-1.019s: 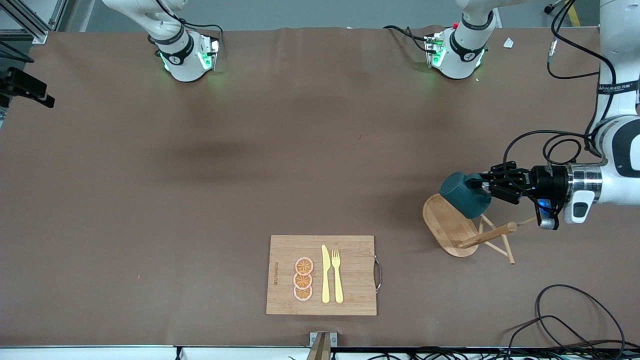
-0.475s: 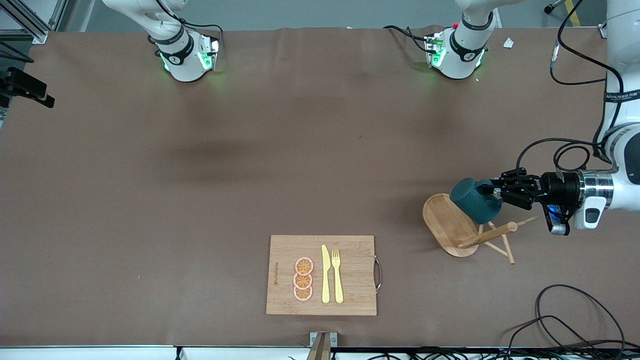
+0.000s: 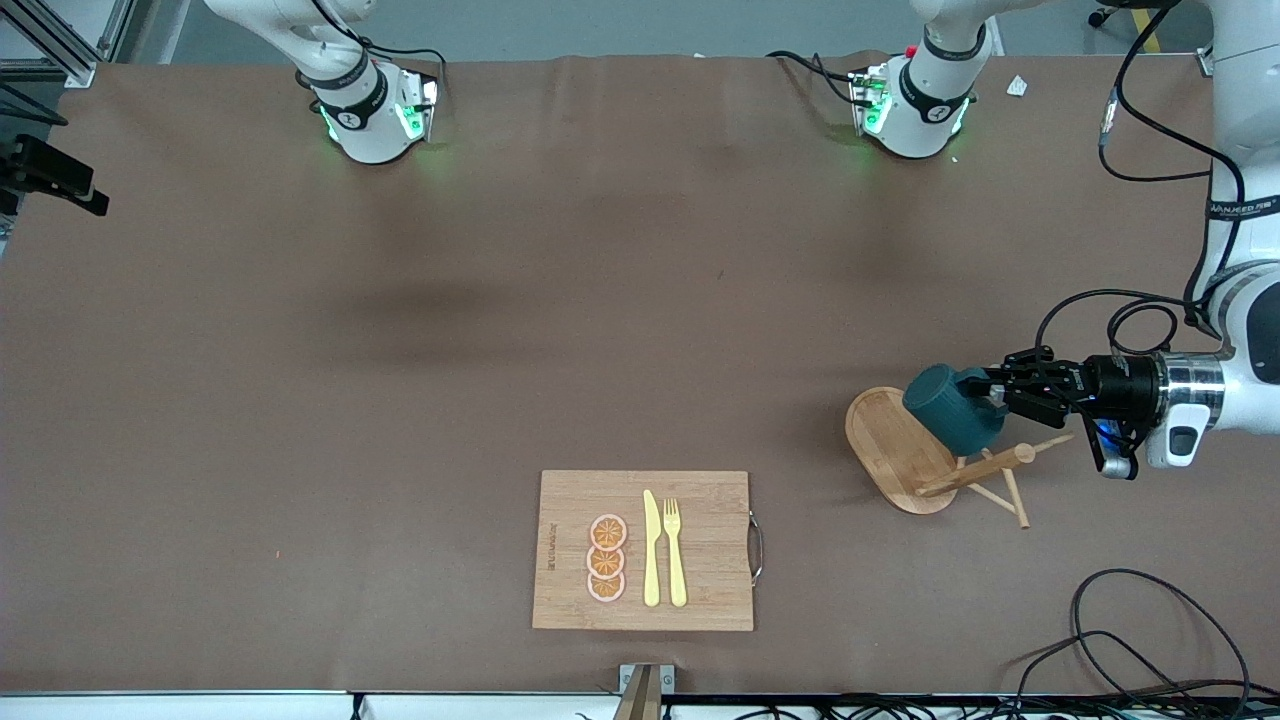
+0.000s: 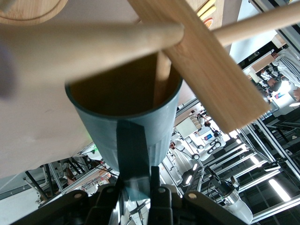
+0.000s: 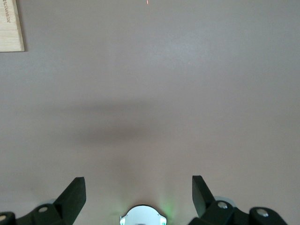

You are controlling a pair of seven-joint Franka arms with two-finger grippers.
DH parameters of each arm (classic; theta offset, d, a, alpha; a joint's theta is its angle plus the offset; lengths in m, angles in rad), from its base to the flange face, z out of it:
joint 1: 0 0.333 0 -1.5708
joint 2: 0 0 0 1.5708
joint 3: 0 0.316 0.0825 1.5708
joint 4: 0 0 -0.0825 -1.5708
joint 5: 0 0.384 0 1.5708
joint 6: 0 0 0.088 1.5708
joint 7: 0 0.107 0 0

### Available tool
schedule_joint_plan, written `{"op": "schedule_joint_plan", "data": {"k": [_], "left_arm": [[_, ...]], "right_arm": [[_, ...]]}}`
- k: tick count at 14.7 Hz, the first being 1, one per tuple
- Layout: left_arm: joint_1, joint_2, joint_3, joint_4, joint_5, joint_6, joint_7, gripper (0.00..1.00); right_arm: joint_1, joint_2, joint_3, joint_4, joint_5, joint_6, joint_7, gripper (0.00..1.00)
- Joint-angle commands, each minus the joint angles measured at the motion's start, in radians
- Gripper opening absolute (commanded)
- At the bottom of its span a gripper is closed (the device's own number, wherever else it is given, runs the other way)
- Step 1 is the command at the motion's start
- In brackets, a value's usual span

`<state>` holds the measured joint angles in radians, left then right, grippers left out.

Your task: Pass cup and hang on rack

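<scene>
The left gripper (image 3: 1000, 396), pinching the cup's (image 3: 948, 407) handle, had moved it onto the rack (image 3: 895, 450); the right gripper (image 5: 138, 191) waited, fingers apart.

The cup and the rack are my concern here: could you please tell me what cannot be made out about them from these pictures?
- Front view: the cup covers the rack peg it hangs over, so how far the peg reaches into the cup is hidden.
- Left wrist view: the left hand grips the handle; a peg enters the cup's mouth, its tip unseen.
- Right wrist view: the right hand, open and waiting, shows table, a board corner and a robot base; cup and rack are out of frame.
</scene>
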<state>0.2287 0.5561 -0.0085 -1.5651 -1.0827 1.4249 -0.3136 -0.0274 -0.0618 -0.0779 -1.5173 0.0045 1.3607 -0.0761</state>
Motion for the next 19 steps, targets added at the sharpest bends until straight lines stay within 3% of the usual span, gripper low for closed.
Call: {"op": "schedule_joint_plan", "data": {"k": [1, 4, 6, 7, 8, 12, 15, 17, 19], "left_arm": [[0.017, 0.024, -0.004, 0.043, -0.02, -0.024, 0.008, 0.13], [0.018, 0.027, -0.004, 0.049, -0.022, -0.024, 0.013, 0.37], [0.018, 0.025, -0.004, 0.053, -0.026, -0.024, 0.013, 0.67], [0.018, 0.022, -0.004, 0.054, -0.032, -0.024, 0.005, 0.92], [0.018, 0.016, -0.004, 0.06, -0.031, -0.024, -0.01, 1.0], [0.012, -0.01, 0.002, 0.171, -0.01, -0.024, -0.162, 1.0], [0.0, -0.048, -0.005, 0.195, 0.087, -0.024, -0.209, 1.0], [-0.023, -0.061, -0.011, 0.27, 0.252, -0.024, -0.203, 1.0], [-0.035, -0.093, -0.062, 0.29, 0.41, -0.026, -0.197, 1.0]], "right_arm": [[0.001, -0.026, 0.004, -0.023, -0.012, 0.009, -0.011, 1.0], [0.0, -0.026, 0.004, -0.023, -0.012, 0.009, -0.011, 1.0], [0.001, -0.026, 0.004, -0.023, -0.012, 0.009, -0.011, 1.0], [0.001, -0.026, 0.004, -0.023, -0.012, 0.009, -0.011, 1.0], [0.0, -0.026, 0.004, -0.023, -0.012, 0.008, -0.011, 1.0], [0.003, -0.026, 0.007, -0.018, -0.012, 0.005, -0.011, 1.0], [0.0, -0.026, 0.01, -0.018, -0.014, 0.008, -0.011, 1.0], [-0.002, -0.026, 0.01, -0.018, -0.014, 0.008, -0.011, 1.0], [-0.002, -0.026, 0.01, -0.018, -0.018, 0.008, -0.013, 1.0]]}}
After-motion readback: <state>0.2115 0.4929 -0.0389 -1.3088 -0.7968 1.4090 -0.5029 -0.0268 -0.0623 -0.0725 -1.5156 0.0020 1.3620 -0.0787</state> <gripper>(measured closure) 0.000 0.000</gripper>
